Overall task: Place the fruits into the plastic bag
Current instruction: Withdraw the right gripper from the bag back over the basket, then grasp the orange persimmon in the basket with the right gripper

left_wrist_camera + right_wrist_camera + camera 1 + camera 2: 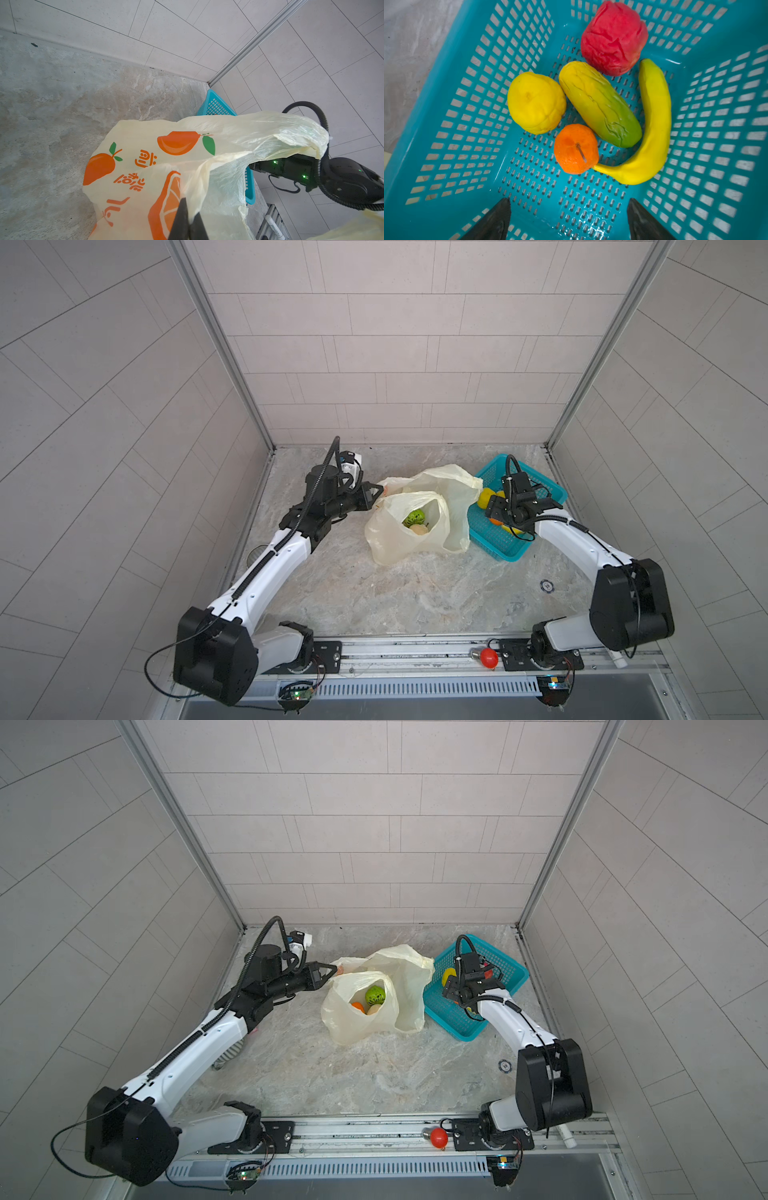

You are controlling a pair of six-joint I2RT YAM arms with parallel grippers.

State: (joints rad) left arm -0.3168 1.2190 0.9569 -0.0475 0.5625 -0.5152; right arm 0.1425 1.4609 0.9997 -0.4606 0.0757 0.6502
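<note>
Fruits not yet bagged lie on the floor of a teal perforated basket [446, 87], directly below the right gripper [569, 199]. That gripper hangs over the basket with its jaws spread wide and nothing between them. Nearest its fingertips is a small orange fruit [575, 149] with a stem pin, and the stem end of a yellow banana [656, 116] touches it. Just beyond, a yellow lemon-like fruit [536, 102] and a yellow-green oblong fruit [600, 104] lie side by side, touching. Farthest from the gripper, a wrinkled red fruit [612, 37] sits just beside the oblong fruit's far end, close to the basket wall.

On the left gripper [187, 209], the jaws are pressed together, pinching the rim film of the plastic bag [145, 166]. The bag spreads away from this gripper across the marble-patterned table [62, 93], its orange fruit prints and orange writing facing the wrist camera. In both top views the bag's mouth gapes open just beside the left gripper. Three fruits sit inside: a bumpy green ball [414, 517], a whitish fruit [420, 529] touching it, and an orange one [358, 1006]. On the bag's far side from the left gripper, the basket stands right against it.
</note>
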